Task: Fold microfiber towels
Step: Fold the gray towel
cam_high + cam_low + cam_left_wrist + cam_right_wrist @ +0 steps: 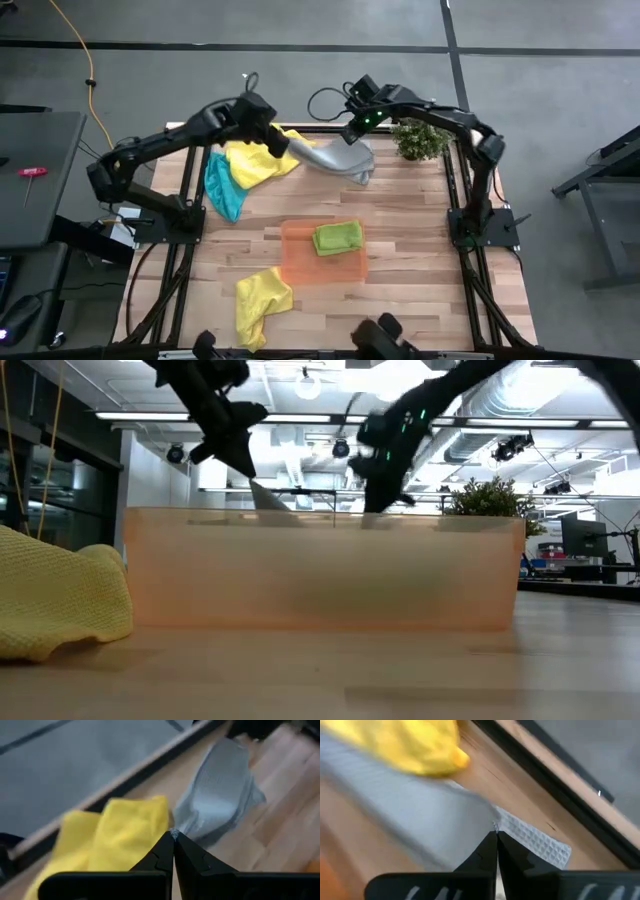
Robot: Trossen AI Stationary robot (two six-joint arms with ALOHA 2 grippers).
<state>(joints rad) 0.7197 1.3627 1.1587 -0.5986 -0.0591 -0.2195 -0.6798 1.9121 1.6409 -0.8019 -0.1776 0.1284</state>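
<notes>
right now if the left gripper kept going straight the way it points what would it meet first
Probably more of the grey towel it is already pinching: the left gripper is shut on its edge, and the cloth stretches ahead toward the other arm. Depth is hard to judge.

Even, bright overhead light, soft shadows; both wrist views motion-blurred, low view's near foreground unfocused.

On the desk (420, 280) a tray (300, 262) lies near the middle, with a folded towel (338, 237) on its right part. Left of the tray's near corner lies a crumpled towel (260, 300). At the far edge a third towel (340, 158) stretches between the left tool (285, 146) and the right tool (352, 130), each pinching one end. A plant (420, 140) stands in the far right corner. Two more towels, one (255, 165) overlapping the other (222, 188), lie at far left.
</notes>
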